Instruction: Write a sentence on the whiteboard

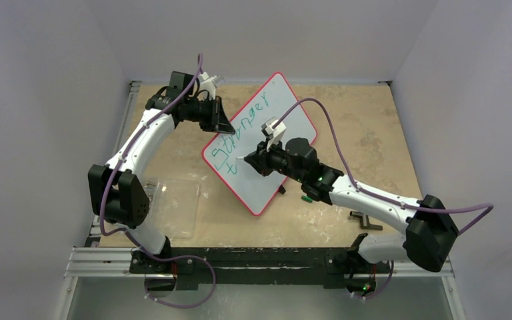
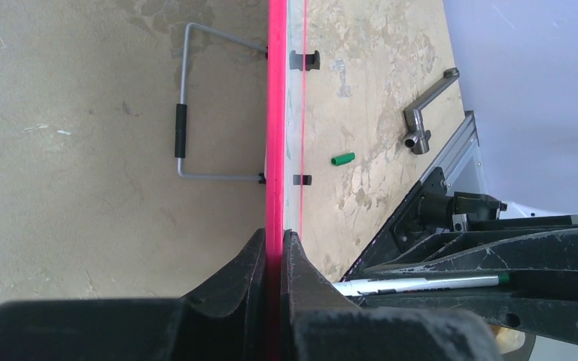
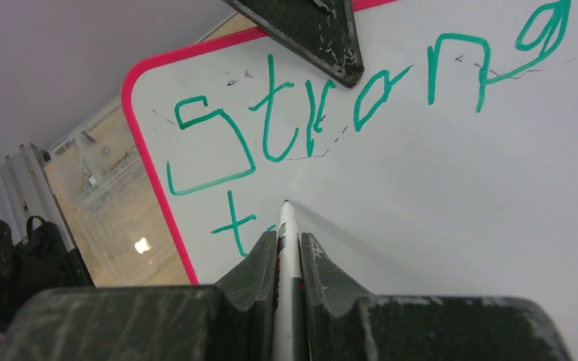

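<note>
A scuffed tan bench (image 1: 373,133) sits between pale walls. At its left lies a clear plastic sheet (image 1: 177,207), apart from the board. Next comes the left claw (image 2: 275,239), pinched tight on the red rim of the whiteboard (image 1: 293,100), which stands tilted at mid-bench. Across the board runs the sentence (image 3: 361,98) in green: "Stronger", with a lone "t" beneath it. The right claw (image 3: 287,244) is closed hard around a marker (image 3: 285,222) whose tip sits just right of that "t". I cannot tell whether the tip touches the board. Farther right on the bench lie a green cap (image 2: 342,159) and, beyond it, an L-shaped metal handle (image 2: 425,120).

Only the left wrist view shows a wire stand (image 2: 184,128) joined to the board's back. Only the right wrist view shows the letters up close. From overhead, the right arm reaches over the board's lower half and hides part of it.
</note>
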`<act>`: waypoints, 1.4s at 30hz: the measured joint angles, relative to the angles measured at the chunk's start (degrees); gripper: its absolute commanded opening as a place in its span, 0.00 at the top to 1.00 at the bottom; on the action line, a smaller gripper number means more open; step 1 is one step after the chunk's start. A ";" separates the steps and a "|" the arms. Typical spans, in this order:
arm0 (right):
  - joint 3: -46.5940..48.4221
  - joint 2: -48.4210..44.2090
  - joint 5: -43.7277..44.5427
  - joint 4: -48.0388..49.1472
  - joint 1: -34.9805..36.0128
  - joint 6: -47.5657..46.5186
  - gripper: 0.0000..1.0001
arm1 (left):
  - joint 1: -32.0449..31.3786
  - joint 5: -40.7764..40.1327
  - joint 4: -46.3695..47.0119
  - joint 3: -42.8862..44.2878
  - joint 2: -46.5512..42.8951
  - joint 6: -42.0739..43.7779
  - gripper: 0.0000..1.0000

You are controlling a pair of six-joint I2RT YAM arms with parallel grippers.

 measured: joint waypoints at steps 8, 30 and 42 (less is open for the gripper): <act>0.96 0.39 0.57 0.20 -0.02 -0.15 1.00 | 0.00 0.00 -0.15 -0.09 -0.17 0.00 1.00; 1.20 1.90 0.37 2.49 -0.04 -1.51 1.00 | 0.00 -0.22 -0.24 -0.94 -1.33 0.04 1.00; 1.20 2.36 0.42 3.91 -0.04 -1.73 1.00 | 0.00 -0.24 -0.33 -0.98 -1.36 0.09 1.00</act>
